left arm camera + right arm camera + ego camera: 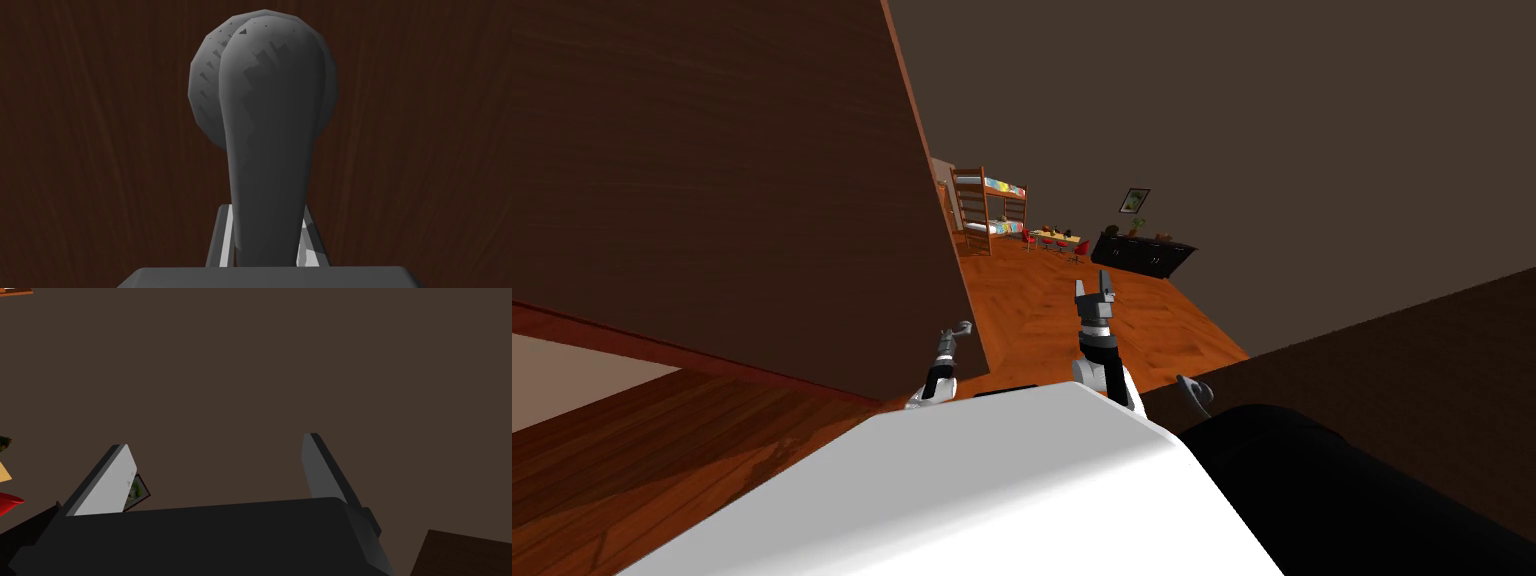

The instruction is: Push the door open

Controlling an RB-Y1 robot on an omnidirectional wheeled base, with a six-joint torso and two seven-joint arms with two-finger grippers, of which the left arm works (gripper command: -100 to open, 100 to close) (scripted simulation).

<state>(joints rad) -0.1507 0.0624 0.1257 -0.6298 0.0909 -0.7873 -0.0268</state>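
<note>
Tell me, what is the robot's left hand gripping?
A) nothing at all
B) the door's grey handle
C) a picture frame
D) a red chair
B: in the left wrist view its two fingers press the sides of the grey lever handle on the dark wooden door.

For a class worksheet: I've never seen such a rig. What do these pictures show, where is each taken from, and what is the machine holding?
It is a two-armed robot at a doorway. The head view looks down from its head: the brown door stands at its left, with a bunk bed in the room beyond. The left wrist view looks along the left end effector, whose fingers are closed on the dark grey door handle. The right wrist view shows the right end effector, open and empty.
</note>
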